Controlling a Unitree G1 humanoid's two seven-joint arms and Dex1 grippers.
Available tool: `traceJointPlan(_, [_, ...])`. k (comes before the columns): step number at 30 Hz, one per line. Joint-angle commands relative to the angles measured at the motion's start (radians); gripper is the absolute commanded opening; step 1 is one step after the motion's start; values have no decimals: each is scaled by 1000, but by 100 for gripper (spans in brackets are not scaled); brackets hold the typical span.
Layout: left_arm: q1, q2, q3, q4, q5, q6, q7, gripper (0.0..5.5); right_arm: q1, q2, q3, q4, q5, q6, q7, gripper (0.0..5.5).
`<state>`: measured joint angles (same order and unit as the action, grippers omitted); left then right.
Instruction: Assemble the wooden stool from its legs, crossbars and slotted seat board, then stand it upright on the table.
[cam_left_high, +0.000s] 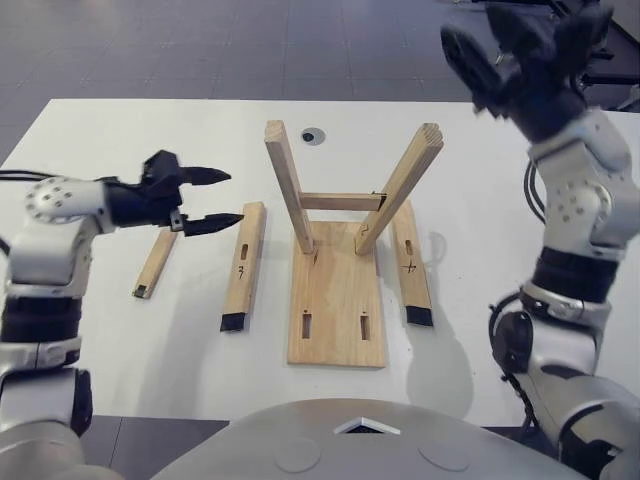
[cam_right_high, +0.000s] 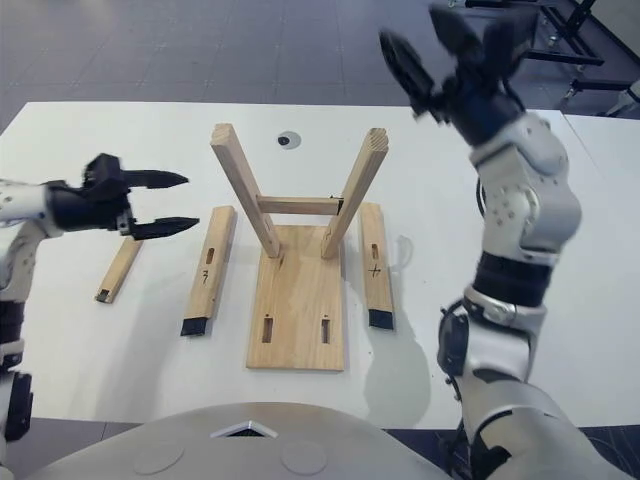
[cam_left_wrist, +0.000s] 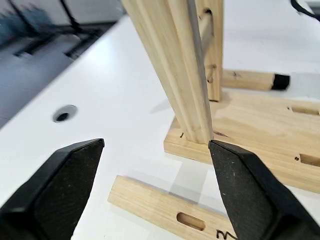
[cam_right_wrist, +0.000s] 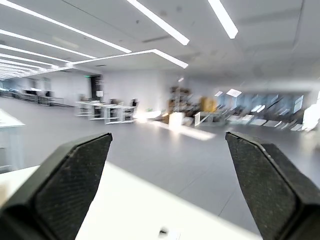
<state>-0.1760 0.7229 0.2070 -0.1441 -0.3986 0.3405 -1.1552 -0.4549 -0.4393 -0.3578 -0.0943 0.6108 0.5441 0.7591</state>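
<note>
1. The pale, slotted wooden seat board (cam_left_high: 336, 300) lies slots-up mid-worktop, so two crossbar-joined wooden legs (cam_left_high: 290, 185) stand in it.
2. The left gripper (cam_left_high: 233, 197), fingers wide, hovers by the loose leg (cam_left_high: 243, 265), probably on its way to the standing left leg.
3. The right gripper (cam_left_high: 480, 40), fingers spread, is held high, clear of the parts.

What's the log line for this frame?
left gripper: open, near loose leg | right gripper: open, raised | seat board: two legs, one crossbar fitted

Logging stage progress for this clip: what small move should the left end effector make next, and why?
Probably move the left end effector to the upper end of the standing left leg. It hovers open over the loose leg's far end, pointing toward the standing leg.
</note>
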Motion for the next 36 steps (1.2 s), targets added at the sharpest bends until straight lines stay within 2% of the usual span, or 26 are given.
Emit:
traceJointPlan(1, [95, -120, 166, -75, -79, 22, 223, 383, 165, -82, -57, 20, 122, 105, 137, 419])
traceJointPlan(3, [78, -165, 169, -30, -60, -5, 312, 383, 204, -110, -43, 52, 118, 103, 181, 419])
traceJointPlan(7, [-34, -236, 85, 55, -5, -36, 433, 383, 199, -116, -8, 100, 110, 82, 200, 419])
traceJointPlan(13, [-112, -341, -25, 82, 10, -75, 499, 383, 142, -99, 28, 157, 106, 42, 195, 419])
traceJointPlan(23, [-92, -330, -4, -26, -154, 47, 479, 383, 103, -81, 77, 111, 171, 109, 188, 419])
traceJointPlan(29, [-78, -302, -76, -39, -144, 83, 439, 383, 75, -72, 95, 144, 153, 88, 193, 419])
traceJointPlan(36, [-97, -295, -99, -29, -128, 95, 466, 383, 90, -76, 131, 121, 146, 84, 214, 419])
